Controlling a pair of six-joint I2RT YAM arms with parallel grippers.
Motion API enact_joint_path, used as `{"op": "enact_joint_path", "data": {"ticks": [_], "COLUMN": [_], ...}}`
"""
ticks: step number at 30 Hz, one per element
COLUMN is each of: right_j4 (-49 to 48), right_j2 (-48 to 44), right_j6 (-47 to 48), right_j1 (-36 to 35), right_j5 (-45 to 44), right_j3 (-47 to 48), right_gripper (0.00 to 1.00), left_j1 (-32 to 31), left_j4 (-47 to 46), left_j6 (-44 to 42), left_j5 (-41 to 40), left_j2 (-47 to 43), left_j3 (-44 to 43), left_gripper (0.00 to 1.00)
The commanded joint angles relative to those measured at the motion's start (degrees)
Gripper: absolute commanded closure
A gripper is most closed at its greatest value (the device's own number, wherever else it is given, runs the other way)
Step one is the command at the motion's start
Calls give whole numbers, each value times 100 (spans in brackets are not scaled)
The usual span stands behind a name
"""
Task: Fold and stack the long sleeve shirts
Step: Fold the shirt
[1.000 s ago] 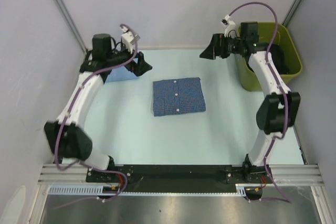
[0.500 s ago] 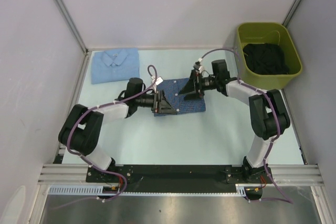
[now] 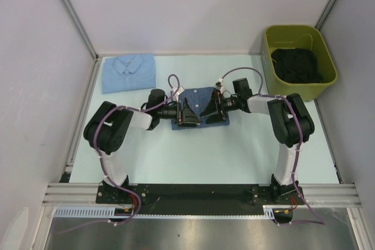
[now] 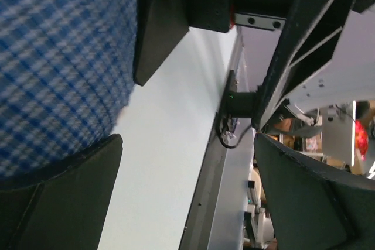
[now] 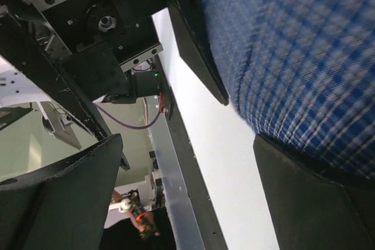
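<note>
- left gripper [image 3: 188, 119] and right gripper [image 3: 209, 110] — fingers spread — are shown low at the folded checked shirt [image 3: 197, 94].
- pale blue shirt [image 3: 129, 72] is laid far left.

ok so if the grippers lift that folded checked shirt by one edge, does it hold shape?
Likely floppy and light: the checked shirt is thin woven cloth folded in layers, so unsupported parts would probably sag. In the left wrist view its edge bulges softly beside the left gripper, so a push may bunch the layers rather than slide it whole.
</note>
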State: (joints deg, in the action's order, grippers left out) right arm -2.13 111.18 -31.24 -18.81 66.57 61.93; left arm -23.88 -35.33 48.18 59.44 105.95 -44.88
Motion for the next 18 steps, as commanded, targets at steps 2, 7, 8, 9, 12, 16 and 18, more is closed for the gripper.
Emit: {"op": "enact_joint_path", "data": {"ticks": [2, 7, 8, 9, 12, 16, 18], "right_j4": [-279, -15, 45, 159, 905, 2292, 2559], "right_j2": [729, 985, 959, 941, 845, 634, 450], "right_j6": [83, 338, 391, 495, 1049, 2085, 2438], "right_j1": [237, 588, 711, 764, 966, 1133, 1204], "right_j5": [67, -21, -38, -30, -64, -109, -109], "right_j3": [-23, -269, -330, -331, -243, -67, -24], "right_gripper": [0, 0, 0, 0, 0, 0, 0], "left_j1": [190, 445, 532, 577, 823, 1262, 1359], "left_j4": [440, 615, 702, 773, 1177, 1642, 1941], "left_j6": [-292, -476, -520, -625, -993, -1451, -1731], "left_j5": [-617, -565, -600, -618, -714, -680, -496], "left_j2": [452, 559, 515, 462, 216, -100, -267], "left_j3": [-56, 269, 322, 462, 760, 964, 1008], "left_gripper": [1, 1, 1, 1, 0, 1, 1]}}
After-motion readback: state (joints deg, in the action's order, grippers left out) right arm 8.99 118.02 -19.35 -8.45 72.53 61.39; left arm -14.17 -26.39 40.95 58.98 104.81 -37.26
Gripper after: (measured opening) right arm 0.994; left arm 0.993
